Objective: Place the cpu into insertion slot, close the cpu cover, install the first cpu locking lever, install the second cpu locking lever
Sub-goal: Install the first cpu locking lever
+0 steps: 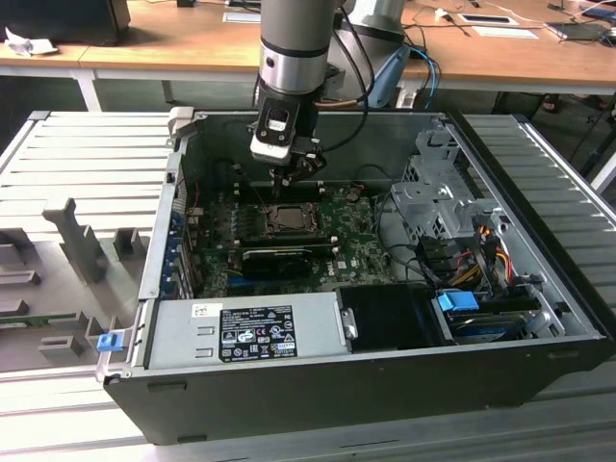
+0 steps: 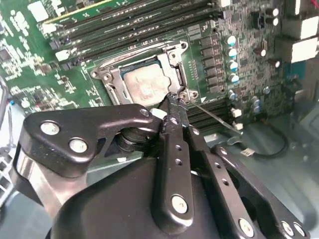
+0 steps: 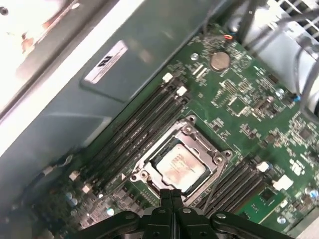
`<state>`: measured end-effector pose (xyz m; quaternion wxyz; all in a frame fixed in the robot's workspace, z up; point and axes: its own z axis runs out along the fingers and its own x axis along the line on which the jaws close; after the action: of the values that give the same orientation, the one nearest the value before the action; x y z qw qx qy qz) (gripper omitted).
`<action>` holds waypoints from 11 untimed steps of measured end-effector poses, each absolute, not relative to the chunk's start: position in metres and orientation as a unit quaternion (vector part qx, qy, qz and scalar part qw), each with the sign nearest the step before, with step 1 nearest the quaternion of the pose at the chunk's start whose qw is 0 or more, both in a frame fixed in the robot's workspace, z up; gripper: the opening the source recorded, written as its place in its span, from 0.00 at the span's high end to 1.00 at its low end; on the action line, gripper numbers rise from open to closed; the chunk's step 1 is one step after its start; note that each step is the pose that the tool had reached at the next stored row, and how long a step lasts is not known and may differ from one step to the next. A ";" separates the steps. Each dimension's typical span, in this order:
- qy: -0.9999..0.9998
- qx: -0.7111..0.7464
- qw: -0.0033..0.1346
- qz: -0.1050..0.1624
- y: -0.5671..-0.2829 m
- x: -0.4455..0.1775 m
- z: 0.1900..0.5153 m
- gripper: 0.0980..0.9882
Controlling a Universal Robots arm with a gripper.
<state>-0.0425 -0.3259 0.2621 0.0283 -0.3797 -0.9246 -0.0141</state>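
Exterior view: the arm reaches down into an open computer case (image 1: pixel 385 385), and the gripper (image 1: pixel 290 179) hangs just above the insertion slot (image 1: pixel 286 218) on the green motherboard (image 1: pixel 358 252). A pale square shows in the slot's centre.

Second wrist view: the cpu (image 2: pixel 143 87) lies in the slot, its dull metal face showing through the cut-out of the cpu cover (image 2: pixel 175 69), which lies flat around it. The gripper (image 2: pixel 172 99) has its fingers pressed together, and their tip is at a corner of the cover. A thin metal lever (image 2: pixel 214 118) runs out from that corner across the board.

First wrist view: the fingers of the gripper (image 3: pixel 171 195) again meet with no gap, just beside the cover's (image 3: pixel 199 142) edge. The cpu (image 3: pixel 178 167) sits framed inside it, with memory slots (image 3: pixel 134 124) alongside.
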 end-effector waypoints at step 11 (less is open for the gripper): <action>-0.974 -0.224 0.011 -0.020 -0.326 -0.043 0.259 0.99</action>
<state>-0.0429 -0.3259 0.2591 0.0106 -0.2238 -0.9744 -0.0199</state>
